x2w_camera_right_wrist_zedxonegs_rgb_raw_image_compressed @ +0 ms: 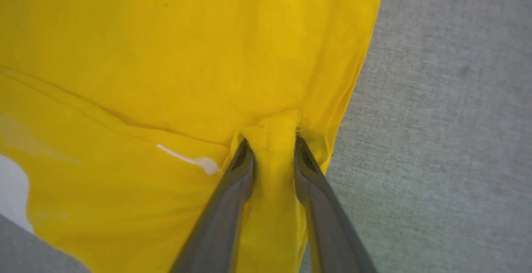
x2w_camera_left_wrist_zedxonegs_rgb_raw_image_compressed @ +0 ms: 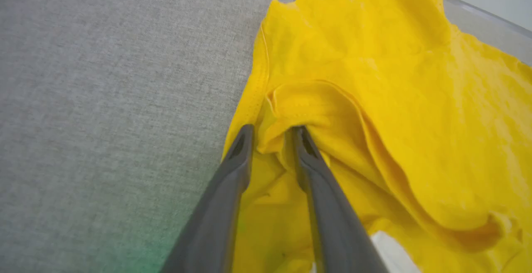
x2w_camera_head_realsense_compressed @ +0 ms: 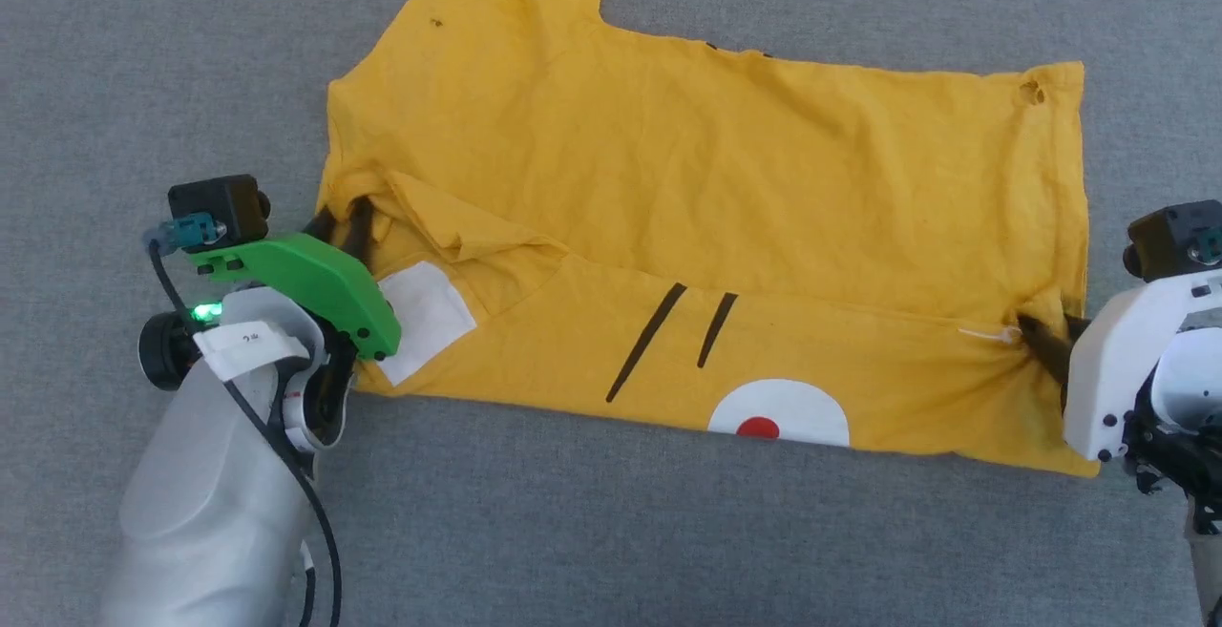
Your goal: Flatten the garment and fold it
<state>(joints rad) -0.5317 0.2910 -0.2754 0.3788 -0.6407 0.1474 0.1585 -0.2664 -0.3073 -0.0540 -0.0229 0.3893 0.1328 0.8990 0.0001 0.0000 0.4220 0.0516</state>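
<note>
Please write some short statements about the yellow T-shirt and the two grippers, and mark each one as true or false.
1. The garment lies on a grey surface. True.
2. The red spot sits on a black stripe. False: the red spot is on the white oval, apart from the black stripes.
3. Between the fingers of the right gripper stands yellow cloth. True.
4. The left gripper hovers over bare surface, away from the cloth. False: the left gripper has bunched cloth between its fingers.
</note>
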